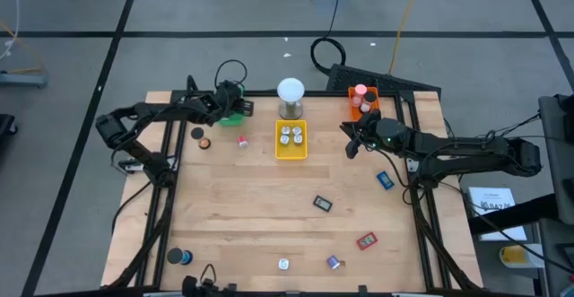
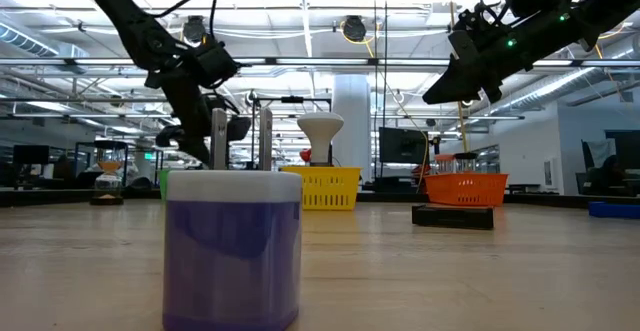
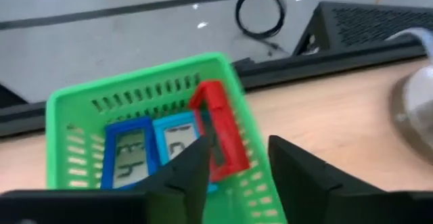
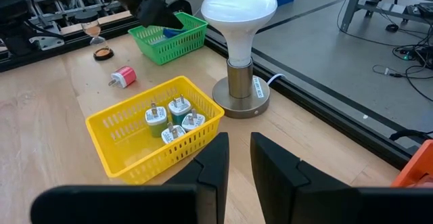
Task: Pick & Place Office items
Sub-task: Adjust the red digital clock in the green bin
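while the left tool (image 3: 233,166) hangs over the green tray (image 3: 71,116) at the far left of the tabletop (image 1: 260,216), its fingers stand apart with nothing between them. in that tray two blue pieces (image 3: 128,153) lie flat side by side and a red piece (image 3: 220,129) leans tilted against the tray's wall. the right tool (image 4: 233,160) is raised above the tabletop between the yellow tray (image 1: 291,153) and the orange tray (image 1: 369,109); its fingers are close, a narrow gap left, gripping nothing. the yellow tray holds four white plugs (image 4: 172,119), and the orange one some pinkish bits (image 1: 361,95). a lamp (image 1: 291,95) stands just behind the yellow tray. loose on the wood: a pink bit (image 1: 242,141) and a dark roll (image 1: 197,134) near the green tray, a blue piece (image 1: 385,179) on the right, a dark piece (image 1: 322,204) mid-table, a red piece (image 1: 366,240) and a purple roll (image 1: 333,262) toward the near edge.
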`<state>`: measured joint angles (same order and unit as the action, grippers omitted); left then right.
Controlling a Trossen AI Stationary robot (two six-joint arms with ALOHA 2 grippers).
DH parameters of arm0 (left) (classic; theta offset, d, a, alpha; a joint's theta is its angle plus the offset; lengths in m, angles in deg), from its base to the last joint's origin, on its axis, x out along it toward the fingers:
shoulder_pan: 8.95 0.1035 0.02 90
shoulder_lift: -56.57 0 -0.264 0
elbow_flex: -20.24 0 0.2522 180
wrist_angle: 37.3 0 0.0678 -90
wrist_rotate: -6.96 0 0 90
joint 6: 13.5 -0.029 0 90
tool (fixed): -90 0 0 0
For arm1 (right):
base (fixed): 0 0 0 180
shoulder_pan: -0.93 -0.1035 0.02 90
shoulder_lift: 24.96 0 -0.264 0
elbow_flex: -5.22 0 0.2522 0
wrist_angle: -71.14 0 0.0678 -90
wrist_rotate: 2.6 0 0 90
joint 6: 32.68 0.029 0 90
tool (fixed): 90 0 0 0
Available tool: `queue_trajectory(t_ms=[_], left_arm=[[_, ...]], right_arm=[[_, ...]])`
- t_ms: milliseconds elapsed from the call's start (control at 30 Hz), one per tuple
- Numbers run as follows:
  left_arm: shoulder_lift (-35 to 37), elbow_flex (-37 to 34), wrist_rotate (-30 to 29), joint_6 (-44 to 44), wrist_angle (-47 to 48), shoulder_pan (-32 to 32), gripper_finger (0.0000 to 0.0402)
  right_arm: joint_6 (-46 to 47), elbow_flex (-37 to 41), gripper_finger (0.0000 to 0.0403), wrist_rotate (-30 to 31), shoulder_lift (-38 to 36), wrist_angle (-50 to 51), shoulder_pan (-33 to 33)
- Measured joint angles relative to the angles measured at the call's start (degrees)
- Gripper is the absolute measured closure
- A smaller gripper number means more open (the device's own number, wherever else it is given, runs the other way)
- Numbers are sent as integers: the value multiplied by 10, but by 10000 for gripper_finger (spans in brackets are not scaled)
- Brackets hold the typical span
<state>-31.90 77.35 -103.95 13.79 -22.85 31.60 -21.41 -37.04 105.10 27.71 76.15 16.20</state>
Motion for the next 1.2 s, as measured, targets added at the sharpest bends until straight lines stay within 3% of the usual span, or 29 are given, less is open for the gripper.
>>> queue_trajectory(t_ms=[200,567,1200], left_arm=[[0,-1,0,3,10,8,314],[-10,-1,43,4,-1,14,362],[-37,-1,23,3,-11,17,391]], right_arm=[[0,0,349,0,0,0,0],[0,0,348,0,0,0,0],[0,0,348,0,0,0,0]])
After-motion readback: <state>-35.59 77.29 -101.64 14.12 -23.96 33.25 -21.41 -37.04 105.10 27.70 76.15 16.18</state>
